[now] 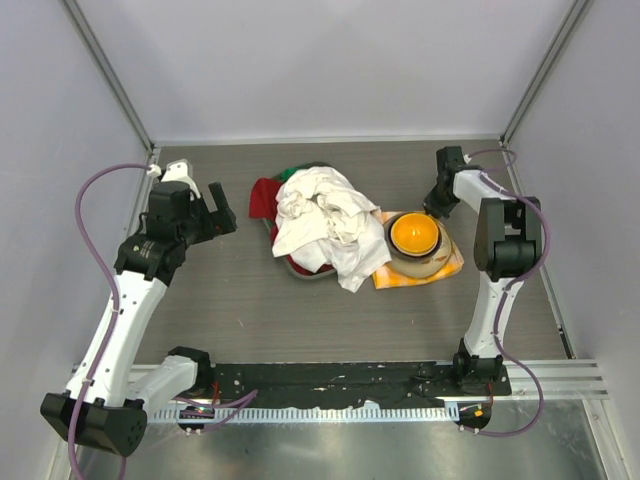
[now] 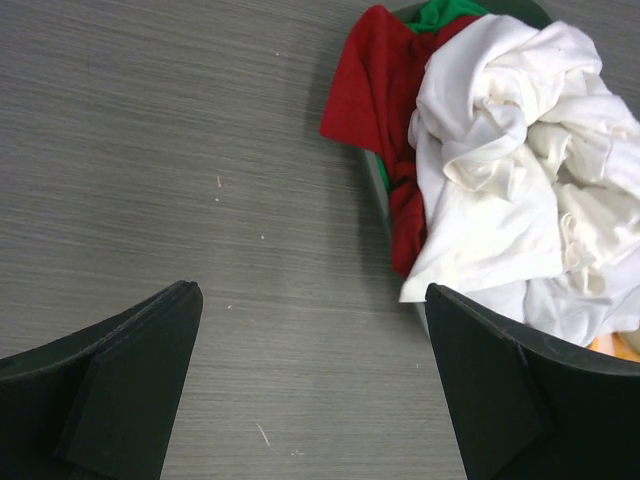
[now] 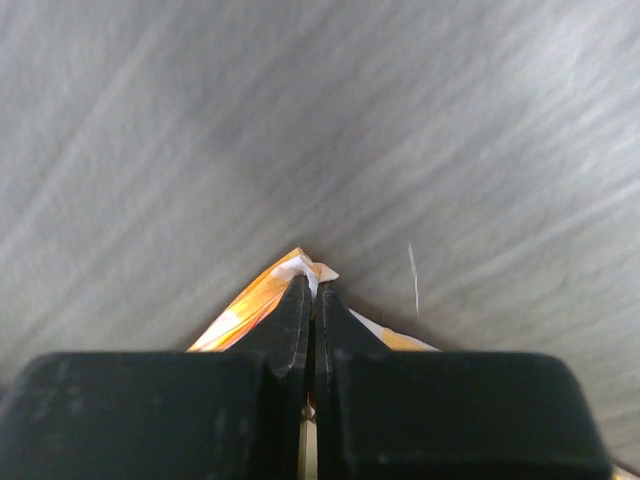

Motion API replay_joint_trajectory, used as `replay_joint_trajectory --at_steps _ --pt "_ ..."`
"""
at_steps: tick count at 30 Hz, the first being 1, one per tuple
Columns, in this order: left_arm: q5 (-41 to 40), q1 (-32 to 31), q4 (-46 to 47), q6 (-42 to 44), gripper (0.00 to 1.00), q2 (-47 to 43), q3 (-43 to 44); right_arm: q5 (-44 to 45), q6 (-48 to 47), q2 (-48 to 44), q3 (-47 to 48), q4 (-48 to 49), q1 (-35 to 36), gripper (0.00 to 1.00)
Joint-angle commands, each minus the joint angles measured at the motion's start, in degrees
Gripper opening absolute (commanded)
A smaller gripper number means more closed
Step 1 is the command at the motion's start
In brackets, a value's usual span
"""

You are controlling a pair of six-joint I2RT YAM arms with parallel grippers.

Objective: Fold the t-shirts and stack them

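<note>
Seen from above, a grey wood-grain worktop (image 1: 230,300) carries two white robot arms, one at each side. Near the middle lies one crumpled heap of white t-shirts (image 1: 320,225), piled in and spilling over a dark tub (image 1: 312,275). The folds are too tangled to count the shirts. One red garment (image 1: 263,195) hangs over the tub's left rim, and one green garment (image 1: 295,172) peeks out at the far edge, both under the white heap.

Just right of the tub lies one orange-and-white checked cloth (image 1: 395,278), its left edge under the white shirts. On it stands a pale plate holding two bowls, an orange bowl (image 1: 414,234) nested inside a larger dark bowl.

The left claw (image 1: 212,208) hovers left of the heap, well apart from it, its jaws spread wide and holding nothing. Its wrist camera looks down between the two black fingers (image 2: 130,380) at bare worktop (image 2: 150,150). The white t-shirts (image 2: 500,180), red garment (image 2: 375,80), green garment (image 2: 440,12) and tub rim (image 2: 376,185) fill the upper right of that view.

The right claw (image 1: 434,208) is down at the far corner of the checked cloth, beside the bowls. Its wrist camera shows the jaws clenched together on a small peak of that cloth (image 3: 245,310) (only the pinched corner shows), with blurred worktop (image 3: 300,120) beyond.
</note>
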Motion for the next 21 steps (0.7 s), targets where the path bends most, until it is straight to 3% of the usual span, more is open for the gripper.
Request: replay_joint_trajectory --at_steps 1,14,21 --pt "-0.76 0.17 1.37 -0.69 1.00 -0.11 -0.53 12.95 0.69 11.23 8.21 -0.79 -6.30 0.01" --pt "-3.65 0.17 0.76 -1.22 1.00 0.24 0.00 14.27 -1.24 31.36 41.94 -11.43 -15.18 0.01" --pt "-4.71 0.17 0.76 -1.40 1.00 1.30 -0.09 11.90 -0.63 38.66 54.44 -12.05 -19.23 0.01"
